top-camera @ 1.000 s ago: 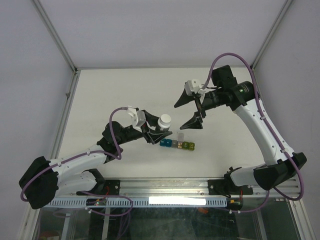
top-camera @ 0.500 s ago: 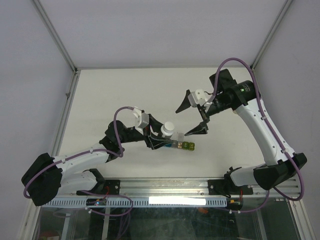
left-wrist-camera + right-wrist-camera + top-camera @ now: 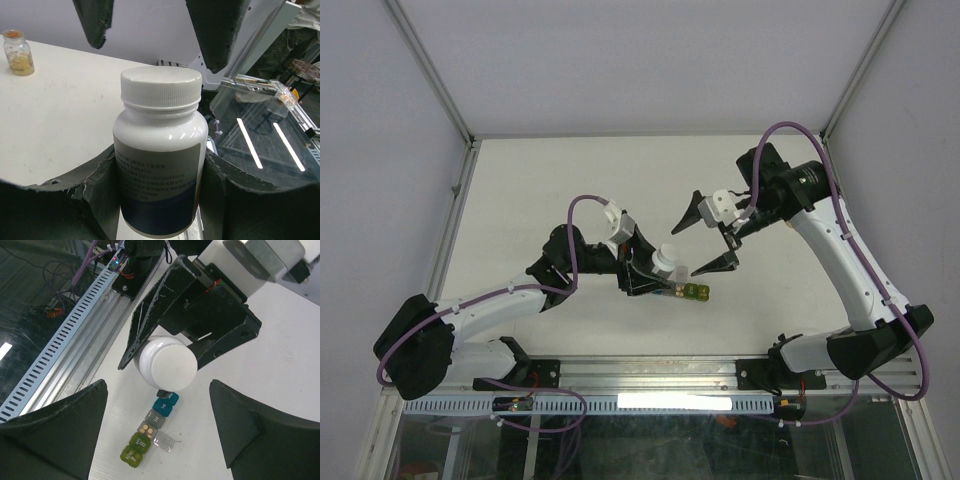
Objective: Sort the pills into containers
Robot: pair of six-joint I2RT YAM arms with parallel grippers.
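A white counter [image 3: 520,190] lies between pale walls. From above, the left tool [image 3: 655,272] is clamped on the body of a white-capped bottle [image 3: 667,262], held just over the left end of the containers [image 3: 692,291], which sit toward the counter's near edge. The right tool [image 3: 703,240] hangs wide open and empty, close beside the cap [image 3: 670,255] on its right, not touching. The step looks like uncapping. I judge the right tool should centre on the cap, bring both pads squarely onto its ribbed side, and twist only while the left grip is firm, so the bottle neither slips nor spills. The left wrist view alone shows the dark label, how deep the bottle sits between the pads, and a small amber bottle [image 3: 17,51] far off on the counter; the containers are hidden there. The right wrist view alone looks straight down on the cap between the open fingers. It also shows one compartment with its clear lid flipped open and what look like yellowish pills [image 3: 146,429] inside, the blue end tucked under the bottle.
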